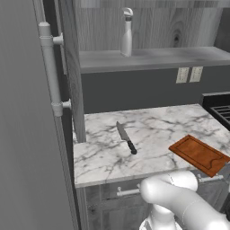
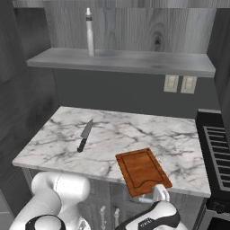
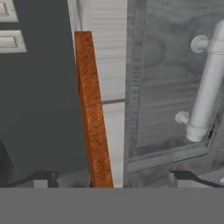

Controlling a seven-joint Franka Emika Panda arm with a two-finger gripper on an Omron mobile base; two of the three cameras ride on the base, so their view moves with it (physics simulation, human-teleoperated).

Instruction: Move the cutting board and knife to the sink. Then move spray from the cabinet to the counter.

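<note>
claw point(image 3: 109, 181) spread wide, empty | cutting board point(image 3: 92, 113) edge-on straight ahead, in line with gap between tips | long axis running away from claw

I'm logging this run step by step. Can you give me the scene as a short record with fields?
cutting board: flat on the counter, overhanging its front edge
knife: flat on the counter, apart from the board
spray: upright on the cabinet shelf
gripper: open, lined up short of the board's edge
progress: nothing moved yet
</note>
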